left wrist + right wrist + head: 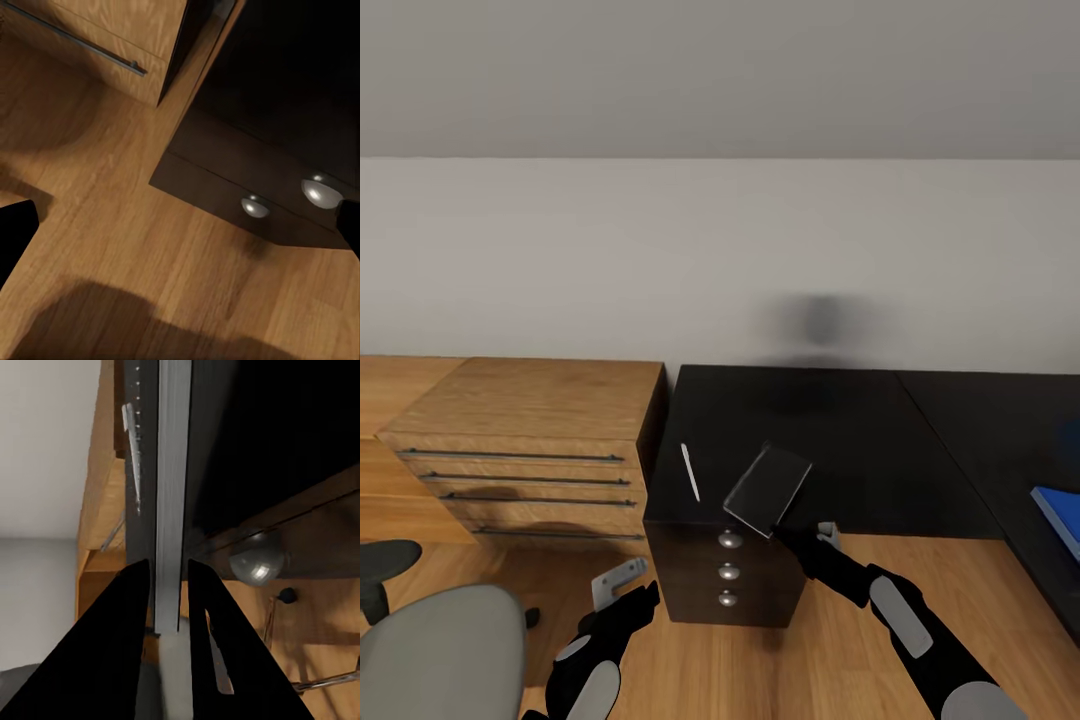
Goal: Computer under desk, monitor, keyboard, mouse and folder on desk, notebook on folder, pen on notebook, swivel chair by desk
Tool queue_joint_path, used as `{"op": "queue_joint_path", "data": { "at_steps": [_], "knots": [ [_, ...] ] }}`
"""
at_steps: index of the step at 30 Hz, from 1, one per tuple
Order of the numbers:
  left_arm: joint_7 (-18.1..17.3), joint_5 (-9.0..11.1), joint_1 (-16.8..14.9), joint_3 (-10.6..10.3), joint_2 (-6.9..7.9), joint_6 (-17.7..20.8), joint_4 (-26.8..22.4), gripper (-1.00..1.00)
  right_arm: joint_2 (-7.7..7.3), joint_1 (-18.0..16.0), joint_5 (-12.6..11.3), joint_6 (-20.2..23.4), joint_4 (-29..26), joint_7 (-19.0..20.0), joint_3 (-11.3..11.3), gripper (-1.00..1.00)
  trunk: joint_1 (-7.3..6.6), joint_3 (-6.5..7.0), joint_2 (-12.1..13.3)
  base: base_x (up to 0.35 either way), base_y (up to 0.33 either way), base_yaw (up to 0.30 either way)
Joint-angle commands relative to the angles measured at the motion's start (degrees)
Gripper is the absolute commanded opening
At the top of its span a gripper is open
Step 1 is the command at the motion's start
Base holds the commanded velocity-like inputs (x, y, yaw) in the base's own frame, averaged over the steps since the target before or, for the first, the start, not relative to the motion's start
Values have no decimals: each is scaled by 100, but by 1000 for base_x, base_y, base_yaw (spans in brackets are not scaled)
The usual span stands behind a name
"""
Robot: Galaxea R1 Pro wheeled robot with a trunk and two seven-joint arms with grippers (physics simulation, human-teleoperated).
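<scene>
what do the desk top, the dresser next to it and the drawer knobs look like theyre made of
Desk: glossy black top, perhaps lacquered board or laminate; it faintly mirrors the wall's dark smudge. Dresser: light wood or wood veneer, with visible grain and thin dark bar handles. Knobs: round, silvery, probably polished metal, judging by the bright highlights in the left wrist view.

The head camera looks down over the counter [830, 440]; both wrist cameras sit close, sharing its drawer knobs [255, 205].

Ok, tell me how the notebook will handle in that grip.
The notebook, pinched at one edge by the right gripper, stays flat, so it is probably stiff. It looks thin, so likely light. Held tilted by one edge, it might pivot or slip.
</scene>
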Motion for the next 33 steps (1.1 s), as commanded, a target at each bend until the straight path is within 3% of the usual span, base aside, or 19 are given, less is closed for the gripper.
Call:
{"op": "queue_joint_path", "data": {
  "at_steps": [1, 5, 11, 17, 19, 20, 25, 33],
  "knots": [
    [42, 34, -4, -5, 0, 15, -8, 100, -6, -3, -42, 25, -22, 9, 16, -100, -23, 13, 38, 0, 0, 0],
    [49, 28, -4, -5, 0, 8, -8, 100, -6, 2, -41, 25, -159, 16, 18, -100, -110, 85, 199, 0, 0, 0],
    [78, 21, -4, -5, 0, 4, -8, 100, -43, 42, -25, 31, -840, 26, 22, -100, -242, 193, 439, -1, 0, 0],
    [52, 35, -4, -8, 0, 24, -8, 100, -330, 94, -81, 73, -1152, 29, -9, -100, -374, 300, 680, -178, 0, 0],
    [50, 39, -4, -11, -1, 32, -8, 100, -435, 98, -185, 107, -1170, 32, -54, -100, -418, 336, 760, -309, 0, 0],
    [45, 41, -4, -10, 0, 37, -8, 100, -591, 101, -546, 210, -1182, 22, -165, -100, -440, 354, 800, -330, -69, 0],
    [47, 42, -4, -113, -7, 23, -8, 100, -855, 102, -1039, 422, -1187, 27, -246, -100, -506, 408, 921, -329, -123, 0],
    [56, 45, -4, -282, -3, 13, -8, 100, -996, 102, -1176, 487, -1192, 45, -463, -100, -506, 408, 921, -232, -155, 0]
  ]
}}
